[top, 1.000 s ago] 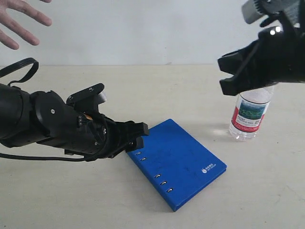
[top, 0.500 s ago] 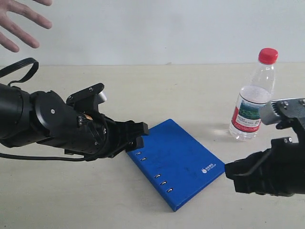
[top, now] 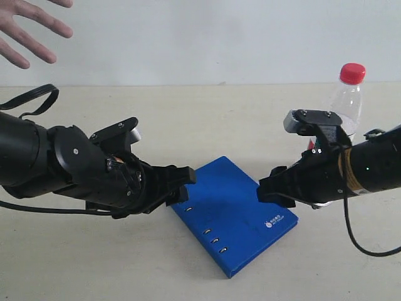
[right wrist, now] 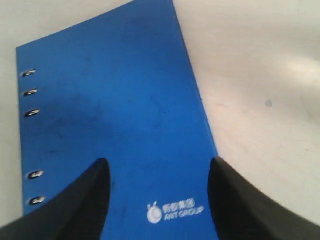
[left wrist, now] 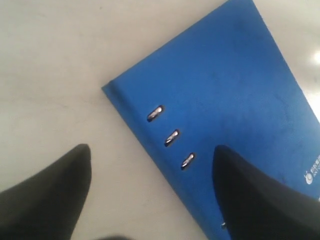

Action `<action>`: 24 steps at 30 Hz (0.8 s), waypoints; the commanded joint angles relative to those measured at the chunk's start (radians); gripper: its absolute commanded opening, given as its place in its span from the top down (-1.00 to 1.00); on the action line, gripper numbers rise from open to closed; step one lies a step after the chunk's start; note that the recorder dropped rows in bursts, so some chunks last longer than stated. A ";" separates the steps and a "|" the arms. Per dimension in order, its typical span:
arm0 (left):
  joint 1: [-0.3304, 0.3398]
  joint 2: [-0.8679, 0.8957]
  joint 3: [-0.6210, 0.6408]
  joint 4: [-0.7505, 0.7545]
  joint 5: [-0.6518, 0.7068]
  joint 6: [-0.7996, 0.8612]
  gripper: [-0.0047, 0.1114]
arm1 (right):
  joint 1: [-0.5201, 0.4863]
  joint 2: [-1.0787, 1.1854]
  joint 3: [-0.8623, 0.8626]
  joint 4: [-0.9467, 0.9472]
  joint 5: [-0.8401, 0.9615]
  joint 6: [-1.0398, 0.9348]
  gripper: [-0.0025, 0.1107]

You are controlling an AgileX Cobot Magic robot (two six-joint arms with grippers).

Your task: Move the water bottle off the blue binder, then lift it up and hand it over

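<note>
The blue binder (top: 233, 213) lies flat on the table, shut, with rivets along its spine. It also fills much of the left wrist view (left wrist: 220, 105) and the right wrist view (right wrist: 115, 110). The water bottle (top: 346, 94) stands upright on the table behind the right arm, off the binder, its red cap showing and its lower half hidden. My left gripper (top: 182, 188) is open at the binder's spine edge, one finger over the cover (left wrist: 150, 170). My right gripper (top: 276, 191) is open over the binder's logo corner (right wrist: 157, 172). Neither holds anything.
A person's open hand (top: 31, 31) hovers at the top left above the table. A black cable (top: 31, 97) loops behind the left arm. The pale table (top: 219, 119) runs back to a white wall.
The right arm has swung down from above the bottle, passed low at the right, and now reaches in over the binder's right corner. The left arm barely moved. The bottle stayed put.
</note>
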 commanded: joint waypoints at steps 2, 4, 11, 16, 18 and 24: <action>-0.004 0.004 -0.002 -0.012 -0.007 0.003 -0.18 | -0.001 0.070 -0.038 0.010 0.026 -0.036 0.03; -0.004 0.004 -0.002 -0.012 -0.007 0.003 -0.18 | -0.001 0.127 -0.058 0.012 -0.003 -0.040 0.03; -0.004 0.003 -0.002 -0.010 0.001 0.003 -0.18 | -0.001 0.189 -0.073 0.009 -0.015 -0.040 0.03; -0.004 0.003 -0.002 -0.010 0.016 0.003 -0.18 | -0.001 0.189 -0.073 0.009 0.035 -0.051 0.03; -0.004 0.003 -0.002 -0.010 0.014 0.003 -0.18 | -0.001 0.190 -0.073 0.009 0.012 -0.051 0.03; -0.004 0.003 -0.002 -0.008 0.009 0.015 -0.18 | -0.001 0.213 -0.073 -0.006 -0.292 -0.057 0.03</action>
